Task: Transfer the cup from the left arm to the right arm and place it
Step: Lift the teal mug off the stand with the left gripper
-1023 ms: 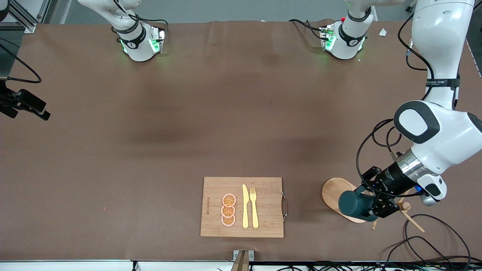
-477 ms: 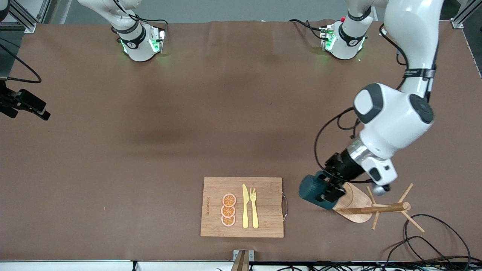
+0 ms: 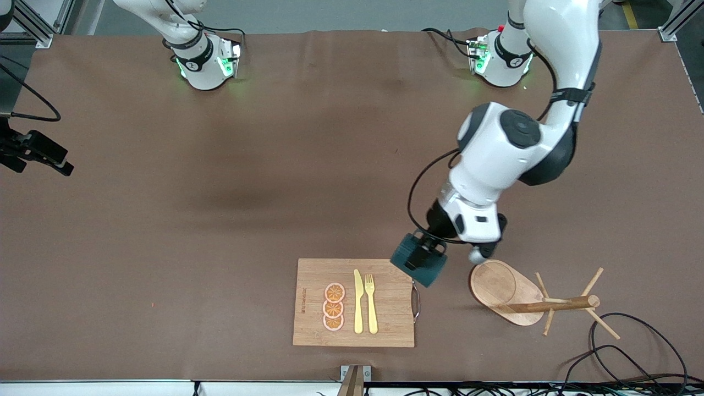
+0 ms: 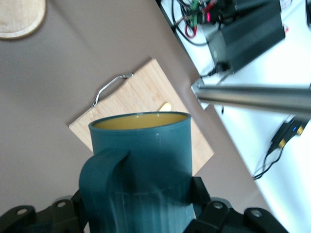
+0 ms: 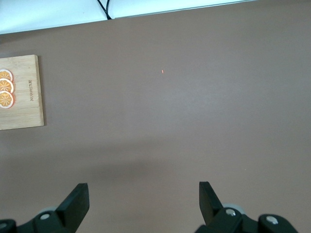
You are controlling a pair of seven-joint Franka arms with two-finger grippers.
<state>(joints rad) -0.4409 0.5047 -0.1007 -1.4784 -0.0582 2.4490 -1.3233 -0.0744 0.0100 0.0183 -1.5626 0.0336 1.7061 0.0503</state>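
The left gripper (image 3: 428, 254) hangs in the air over the corner of the wooden cutting board (image 3: 385, 308) that lies toward the left arm's end of the table, just above the board's metal handle (image 3: 416, 300). Its fingers are clamped on the cup (image 3: 418, 259), a dark teal mug that sticks out from the gripper and is tilted rather than upright. In the left wrist view the cup (image 4: 143, 170) fills the middle, its loop handle (image 4: 99, 179) turned to one side and its tan-yellow inside showing at the rim, with the black fingers (image 4: 206, 213) pressed against the lower part of its body.

On the board lie three orange slices (image 3: 334, 307), a yellow knife (image 3: 358, 301) and a yellow fork (image 3: 371, 302). A wooden mug stand (image 3: 528, 300) rests on the table beside the board, toward the left arm's end.

The right gripper (image 5: 143, 201) waits above bare brown table (image 5: 194, 111) with its fingers spread wide apart and nothing between them
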